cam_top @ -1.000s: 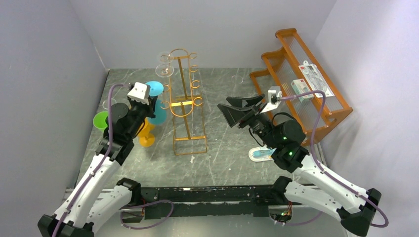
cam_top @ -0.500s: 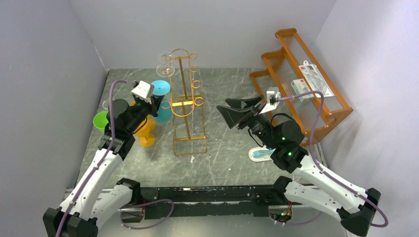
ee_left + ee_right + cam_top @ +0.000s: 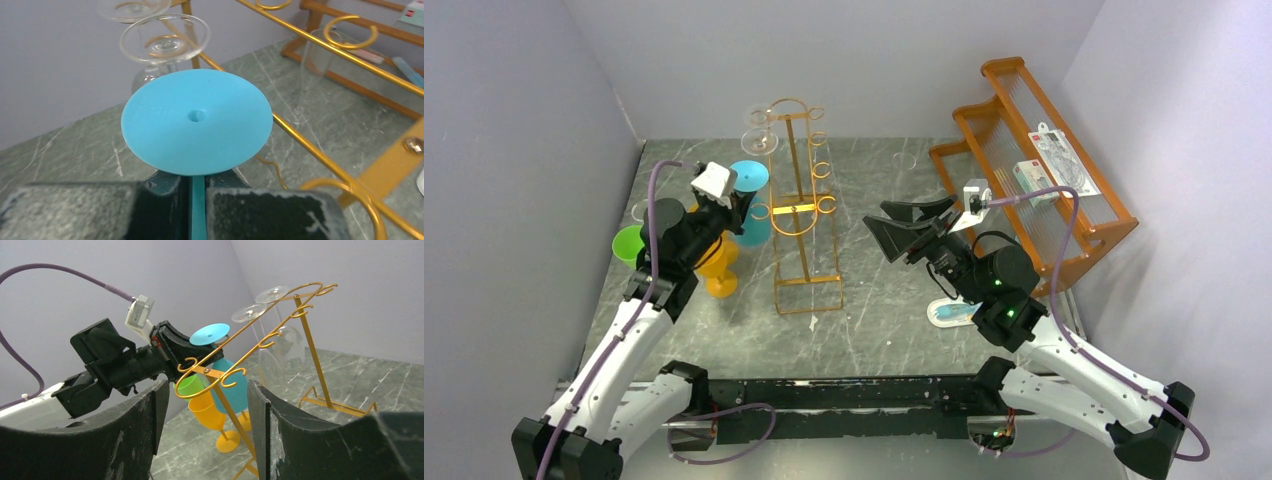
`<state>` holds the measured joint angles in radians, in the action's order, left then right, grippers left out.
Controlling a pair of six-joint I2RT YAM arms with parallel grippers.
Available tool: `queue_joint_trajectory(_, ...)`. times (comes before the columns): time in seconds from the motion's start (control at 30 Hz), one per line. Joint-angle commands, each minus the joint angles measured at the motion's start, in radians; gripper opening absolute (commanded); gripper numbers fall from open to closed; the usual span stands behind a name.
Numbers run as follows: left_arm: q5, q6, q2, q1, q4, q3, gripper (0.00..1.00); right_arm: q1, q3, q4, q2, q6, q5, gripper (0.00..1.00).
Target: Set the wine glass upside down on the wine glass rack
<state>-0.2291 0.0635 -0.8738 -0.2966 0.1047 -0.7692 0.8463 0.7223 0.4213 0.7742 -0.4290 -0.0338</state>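
My left gripper [image 3: 727, 207] is shut on the stem of a blue wine glass [image 3: 750, 225], which it holds upside down, foot up, just left of the golden wire rack [image 3: 802, 215]. In the left wrist view the round blue foot [image 3: 197, 120] sits above my shut jaws [image 3: 197, 192], with a rack bar [image 3: 320, 47] to the right and a ring hook [image 3: 350, 32] beyond. Two clear glasses [image 3: 759, 130] hang upside down near the rack's top. My right gripper [image 3: 907, 228] is open and empty, right of the rack. The right wrist view shows the blue glass [image 3: 232, 387] behind the rack's lower hooks [image 3: 210, 372].
An orange glass [image 3: 720, 272] and a green glass [image 3: 629, 243] stand left of the rack, under my left arm. The orange stepped shelf [image 3: 1034, 170] with packets stands at the back right. A small blue and white item [image 3: 951, 313] lies by my right arm.
My left gripper has moved right and a little back with the blue glass, closer to the rack. The right arm has barely shifted.
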Motion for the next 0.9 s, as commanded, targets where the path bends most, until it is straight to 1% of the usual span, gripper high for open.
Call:
queue_joint_trajectory(0.0, 0.138, -0.031, -0.003, 0.008, 0.043, -0.03, 0.05, 0.005, -0.012, 0.025, -0.011, 0.005, 0.005, 0.63)
queue_joint_trajectory(0.07, 0.129, -0.045, 0.0, 0.011, 0.059, -0.027, 0.05, 0.005, -0.012, 0.024, -0.011, 0.005, 0.003, 0.63)
queue_joint_trajectory(0.2, 0.02, -0.047, -0.019, 0.011, 0.072, -0.04, 0.05, 0.004, -0.012, 0.027, -0.007, 0.007, 0.005, 0.63)
queue_joint_trajectory(0.33, -0.051, -0.03, -0.021, 0.012, 0.086, -0.028, 0.05, 0.004, -0.011, 0.028, -0.006, 0.007, 0.007, 0.63)
queue_joint_trajectory(0.5, -0.11, -0.054, -0.057, 0.012, 0.075, -0.049, 0.05, 0.005, -0.013, 0.036, -0.002, 0.009, 0.008, 0.63)
queue_joint_trajectory(0.67, -0.117, -0.053, -0.048, 0.011, 0.084, -0.039, 0.05, 0.005, -0.009, 0.033, 0.006, 0.009, 0.013, 0.63)
queue_joint_trajectory(0.77, -0.095, -0.057, -0.045, 0.012, 0.068, -0.032, 0.05, 0.005, -0.01, 0.035, 0.004, 0.007, 0.012, 0.63)
queue_joint_trajectory(0.87, -0.085, -0.06, -0.034, 0.012, 0.065, -0.014, 0.09, 0.005, -0.015, 0.046, 0.004, 0.007, 0.017, 0.63)
